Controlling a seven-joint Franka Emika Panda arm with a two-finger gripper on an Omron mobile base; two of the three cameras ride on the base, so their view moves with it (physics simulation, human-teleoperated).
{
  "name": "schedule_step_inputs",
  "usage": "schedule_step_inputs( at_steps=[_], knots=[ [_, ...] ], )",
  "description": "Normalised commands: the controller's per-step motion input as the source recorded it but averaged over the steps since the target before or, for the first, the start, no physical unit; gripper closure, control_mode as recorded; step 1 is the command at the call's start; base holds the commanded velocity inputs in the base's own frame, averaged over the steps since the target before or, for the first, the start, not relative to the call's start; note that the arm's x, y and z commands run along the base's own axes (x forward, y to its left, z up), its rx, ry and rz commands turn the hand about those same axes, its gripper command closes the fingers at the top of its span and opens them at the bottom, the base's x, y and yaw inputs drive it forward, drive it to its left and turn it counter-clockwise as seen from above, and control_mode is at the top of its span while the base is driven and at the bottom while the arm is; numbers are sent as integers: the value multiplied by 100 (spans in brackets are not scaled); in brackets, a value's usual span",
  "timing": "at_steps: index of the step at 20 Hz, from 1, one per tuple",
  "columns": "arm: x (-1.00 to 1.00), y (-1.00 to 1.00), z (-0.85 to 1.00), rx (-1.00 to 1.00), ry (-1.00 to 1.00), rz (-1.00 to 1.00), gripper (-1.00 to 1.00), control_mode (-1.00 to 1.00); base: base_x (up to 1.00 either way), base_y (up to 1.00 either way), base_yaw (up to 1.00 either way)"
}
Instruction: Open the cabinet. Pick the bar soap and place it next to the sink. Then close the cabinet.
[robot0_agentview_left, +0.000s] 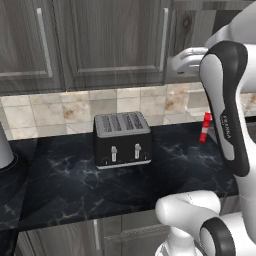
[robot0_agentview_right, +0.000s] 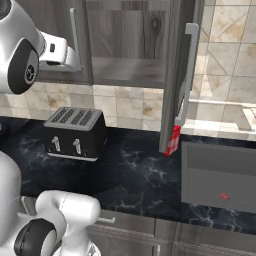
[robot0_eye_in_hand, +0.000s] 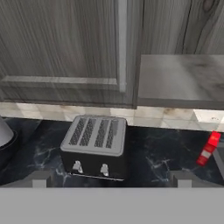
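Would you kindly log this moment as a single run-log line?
cabinet: right door open, left shut | bar soap: not visible on shelf | gripper: open, empty, facing cabinet | toaster: on counter | sink: empty

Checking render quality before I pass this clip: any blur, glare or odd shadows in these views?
Left base view: soft, even light, a faint shadow under the toaster. Right base view: the sink looks flat grey, no glare; the open cabinet door is sharp. Hand view: slightly soft, the red-and-white bar soap blurred.
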Motion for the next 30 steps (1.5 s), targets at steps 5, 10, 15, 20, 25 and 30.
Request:
schedule_step_inputs(
  at_steps=[5,10,15,20,25,30],
  knots=[
    [21,0,0,0,-5,0,-100,-100,0,0,0],
    [17,1,0,-1,-1,0,-100,-100,0,0,0],
    [24,8,0,-4,0,0,-100,-100,0,0,0],
    [24,11,0,-3,0,0,-100,-100,0,0,0],
    [15,0,8,-2,0,0,-100,-100,0,0,0],
    [19,0,0,0,-1,-1,-100,-100,0,0,0]
  ],
)
